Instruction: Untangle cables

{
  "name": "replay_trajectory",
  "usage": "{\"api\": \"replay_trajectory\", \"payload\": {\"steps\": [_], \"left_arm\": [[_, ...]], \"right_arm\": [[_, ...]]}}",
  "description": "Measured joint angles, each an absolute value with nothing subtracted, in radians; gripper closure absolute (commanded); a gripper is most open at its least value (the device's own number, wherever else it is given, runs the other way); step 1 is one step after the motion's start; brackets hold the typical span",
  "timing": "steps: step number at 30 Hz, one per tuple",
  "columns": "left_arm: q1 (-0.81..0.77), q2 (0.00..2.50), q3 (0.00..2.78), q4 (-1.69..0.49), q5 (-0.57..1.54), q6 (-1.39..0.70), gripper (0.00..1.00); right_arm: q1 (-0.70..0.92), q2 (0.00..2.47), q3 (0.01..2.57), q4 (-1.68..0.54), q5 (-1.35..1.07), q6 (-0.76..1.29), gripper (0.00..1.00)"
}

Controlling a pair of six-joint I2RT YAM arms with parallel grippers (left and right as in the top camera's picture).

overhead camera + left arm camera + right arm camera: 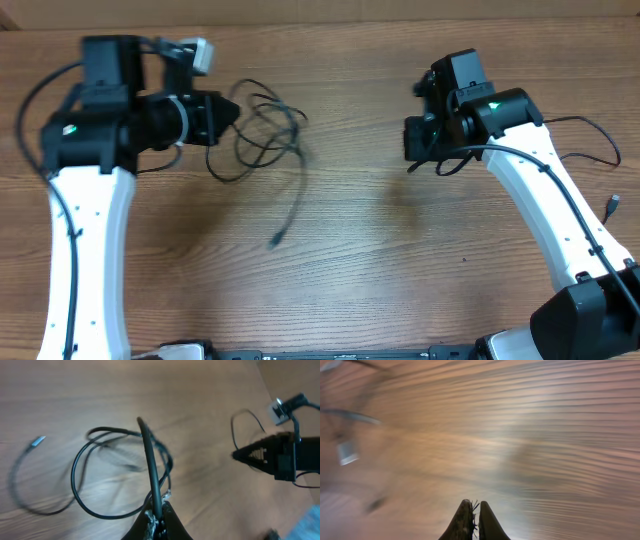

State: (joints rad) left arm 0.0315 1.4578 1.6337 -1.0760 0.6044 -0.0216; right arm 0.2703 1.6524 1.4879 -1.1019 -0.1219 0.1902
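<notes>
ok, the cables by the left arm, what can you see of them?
The cables are thin black cords, rubbery-looking, hanging in loose overlapping loops above the wooden table. One strand trails out of the tangle and ends in a small plug. The left hand is shut on a strand at the tangle's edge.

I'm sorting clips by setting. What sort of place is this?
Likely a robotics lab bench: a white left arm and right arm stand at a wood-grain table, with thin black cables hanging loose above it.
</notes>
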Motion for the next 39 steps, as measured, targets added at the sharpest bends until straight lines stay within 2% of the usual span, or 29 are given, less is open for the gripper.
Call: {"api": "replay_trajectory", "payload": {"steps": [3,6,18,26,36,39], "left_arm": [[0.041,1.435,1.641,-1.076,0.604,-0.022,0.96],[0.041,1.433,1.642,-1.076,0.648,-0.018,0.96],[-0.004,1.433,1.642,-1.04,0.933,0.086,0.96],[-0.006,1.433,1.642,-0.965,1.144,0.11,0.96],[-0.007,1.433,1.642,-0.945,1.272,0.112,0.96],[-0.014,1.433,1.642,-0.939,1.307,0.113,0.96]], "right_arm": [[0.269,1.652,1.488,-1.101,-0.016,0.231,0.95],[0.269,1.652,1.488,-1.081,-0.012,0.253,0.92],[0.275,1.652,1.488,-0.905,-0.811,0.005,0.69],[0.301,1.652,1.488,-0.867,-0.958,-0.041,0.53],[0.382,1.652,1.488,-0.799,-0.986,-0.052,0.5],[0.395,1.652,1.488,-0.793,-0.966,-0.052,0.59]]}}
